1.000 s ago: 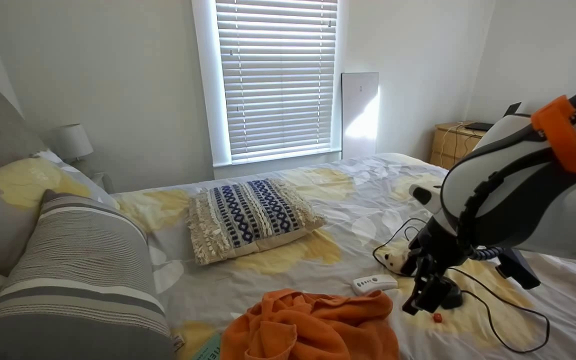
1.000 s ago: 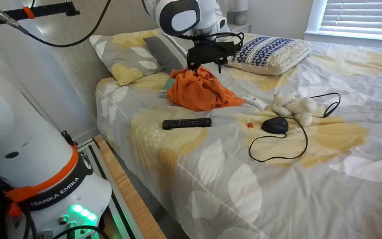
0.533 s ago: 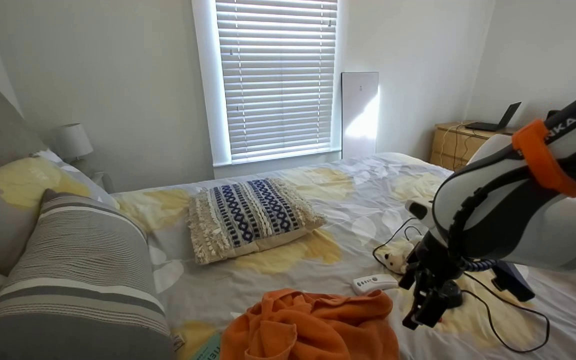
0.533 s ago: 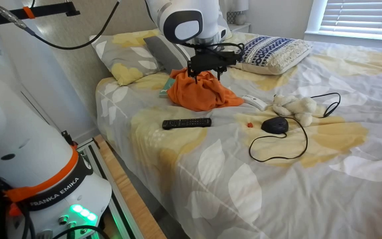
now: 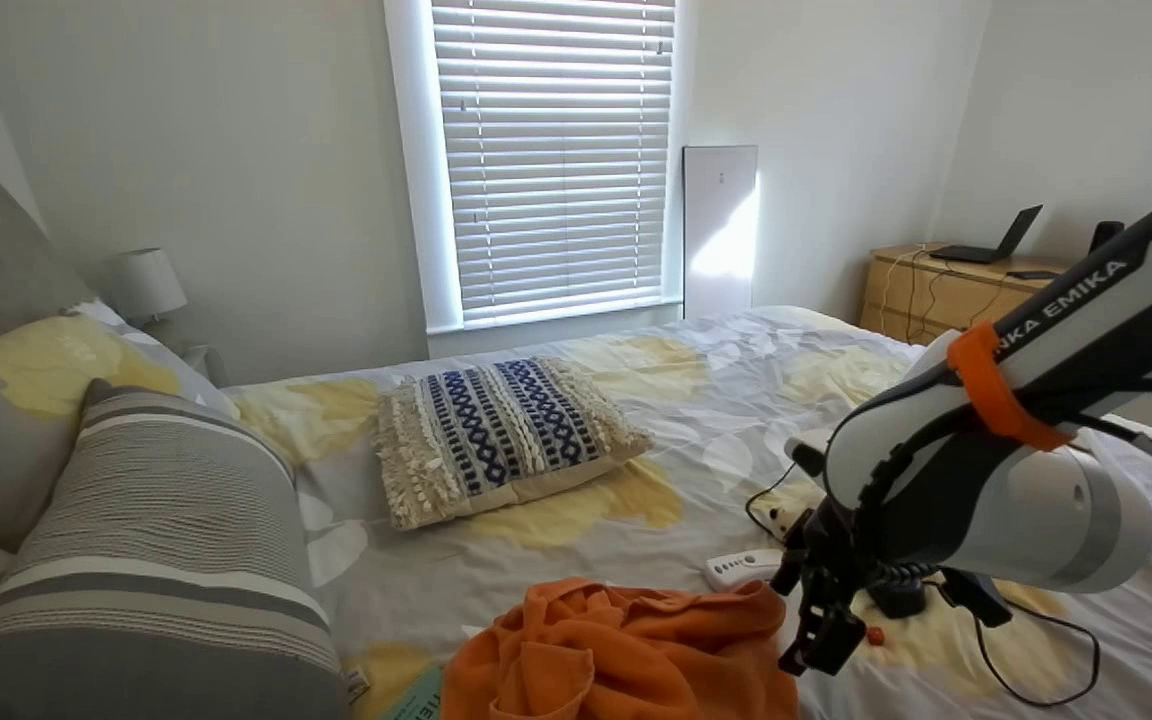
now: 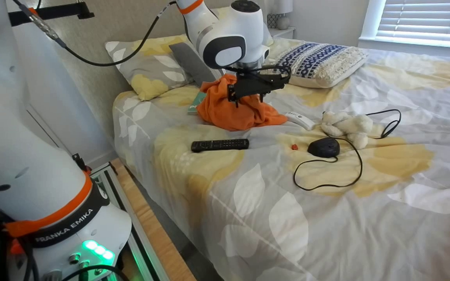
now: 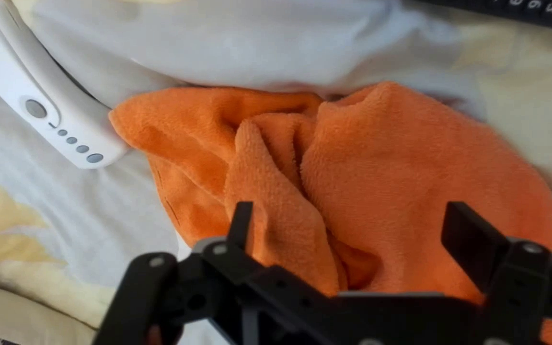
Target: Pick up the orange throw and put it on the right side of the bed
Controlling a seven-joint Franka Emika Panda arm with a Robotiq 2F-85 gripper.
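Begin at the gripper (image 7: 350, 220): spread well apart, clamped on nothing, poised over the orange throw (image 7: 400, 158), heaped on the bed (image 6: 326, 234) near the grey striped cushion (image 5: 156, 520). Cannot tell whether touching cloth. Judge this the approach to the grasp, ahead of any lift or carry. Aim for the raised fold (image 7: 283, 206), off-centre and near one finger (image 7: 241, 224) in the wrist view; shift toward that side before lowering, so as to straddle it and pinch a thick ridge rather than slide over flat cloth. Go deep enough to catch several layers, without pushing hard into the bed. Mind the white remote (image 7: 41, 86), touching or just beside a corner of the throw, and the green lettered item (image 6: 196, 102) beside the heap; avoid dragging either along. Lift well clear of the black remote (image 6: 220, 145) before travelling. Before letting go, settle the edge meant by the right side
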